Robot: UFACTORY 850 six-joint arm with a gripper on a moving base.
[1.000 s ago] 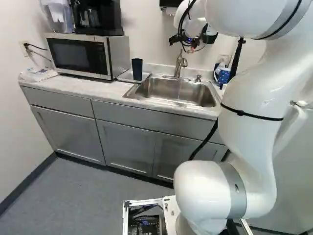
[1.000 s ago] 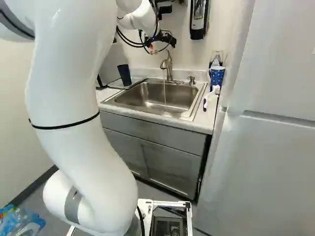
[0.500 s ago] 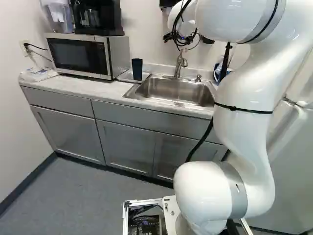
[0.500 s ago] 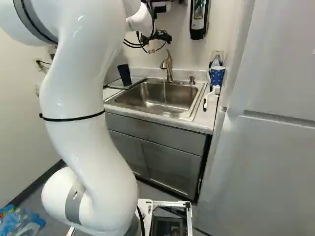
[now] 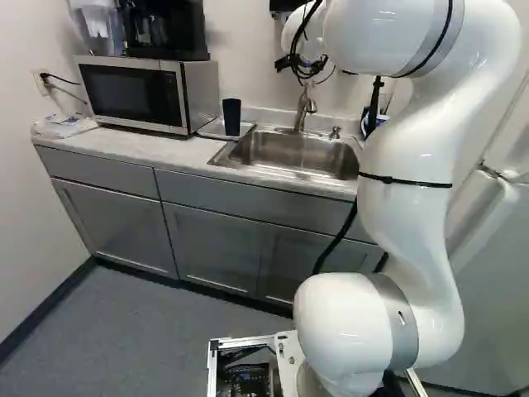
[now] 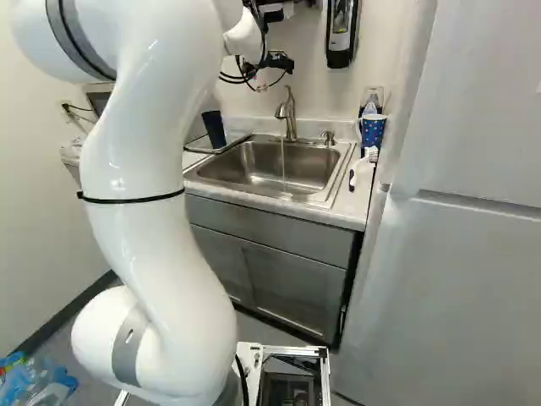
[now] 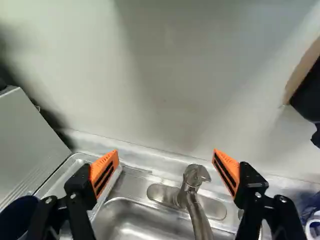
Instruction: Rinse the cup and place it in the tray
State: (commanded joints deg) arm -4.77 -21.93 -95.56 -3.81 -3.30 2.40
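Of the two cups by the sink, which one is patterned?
The blue cup with white spots, right of the sink in the right base view; the other cup, beside the microwave, is plain and dark.

A pale wall (image 7: 165, 75) stood ahead of the gripper (image 6: 269, 64), a microwave (image 5: 132, 93) to its left, grey cabinets (image 5: 211, 240) and floor (image 5: 149, 331) below.

No text, label, brand, number or sign can be read in any of the three views (any print there may be is too small or blurred to make out).
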